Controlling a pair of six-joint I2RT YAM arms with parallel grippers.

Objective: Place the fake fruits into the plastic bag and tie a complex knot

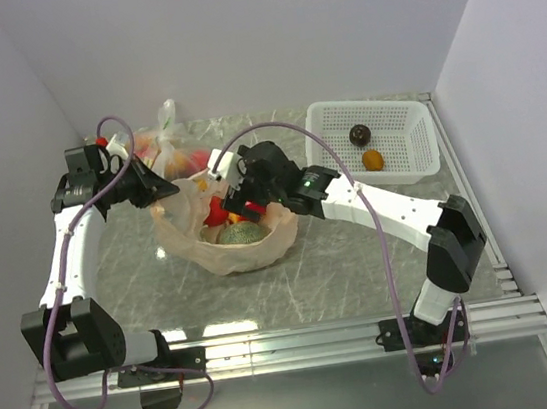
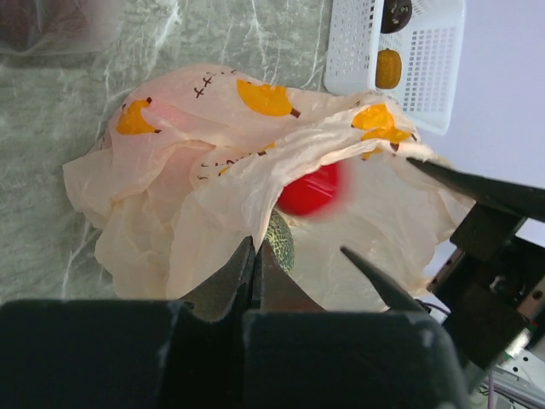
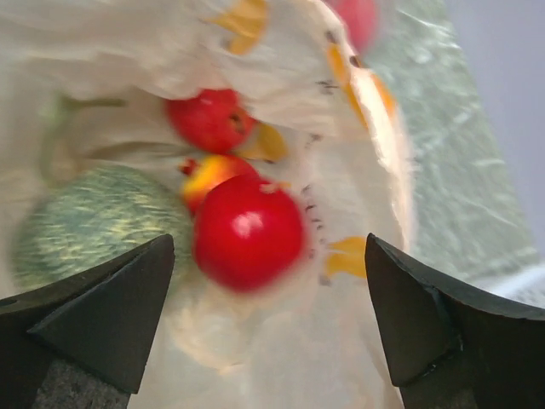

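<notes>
We hold the plastic bag (image 1: 250, 253) open.
Our left gripper (image 2: 254, 256) pinches its rim; our right gripper (image 3: 269, 247) stands spread over a red ball (image 3: 247, 230) inside, beside the melon (image 3: 94, 221).

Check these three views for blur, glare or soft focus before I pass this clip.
Top external: sharp, with a white glare patch on the table near its front edge. Left wrist: a red fruit is smeared against the plastic bag. Right wrist: soft throughout, the nearest red ball and green melon blurred.
</notes>
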